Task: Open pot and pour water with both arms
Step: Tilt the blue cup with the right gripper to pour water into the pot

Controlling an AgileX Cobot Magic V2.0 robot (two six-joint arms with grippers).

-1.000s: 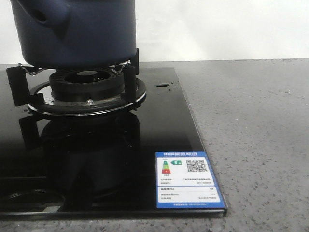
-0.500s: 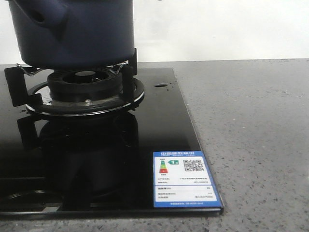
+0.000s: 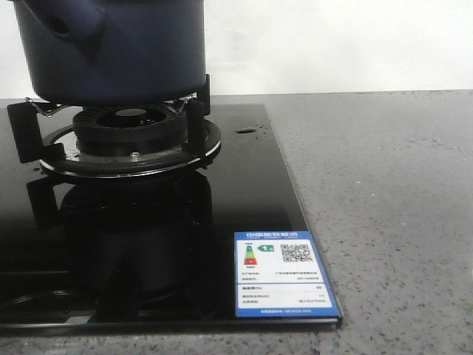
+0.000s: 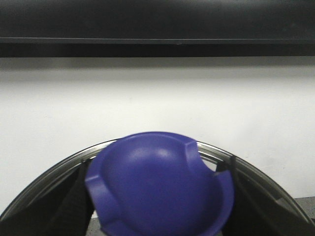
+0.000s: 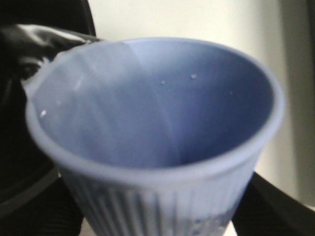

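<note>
A navy pot [image 3: 118, 48] sits on a burner [image 3: 129, 133]; the left gripper [image 4: 157, 216] pinches its lid knob [image 4: 160, 189], the right gripper [image 5: 157, 216] clasps a ribbed cup [image 5: 152, 132].

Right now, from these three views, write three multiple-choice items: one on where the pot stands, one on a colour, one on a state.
1. Where does the pot stand?
A. On the burner support of the black glass stove
B. On the grey counter
C. On the blue energy label

2. What colour is the ribbed cup in the right wrist view?
A. Red
B. Light blue
C. Green

3. What state is the cup in?
A. Full of water to the rim
B. Lying crushed flat
C. Held tipped, only a few droplets showing on its inner wall

Answers:
1 A, the front view shows the pot's base resting on the black prongs over the burner ring.
2 B, its wall and rim are pale blue.
3 C, the mouth is tipped towards the pot, black gripper parts flank its base, and its bottom is out of sight.
</note>
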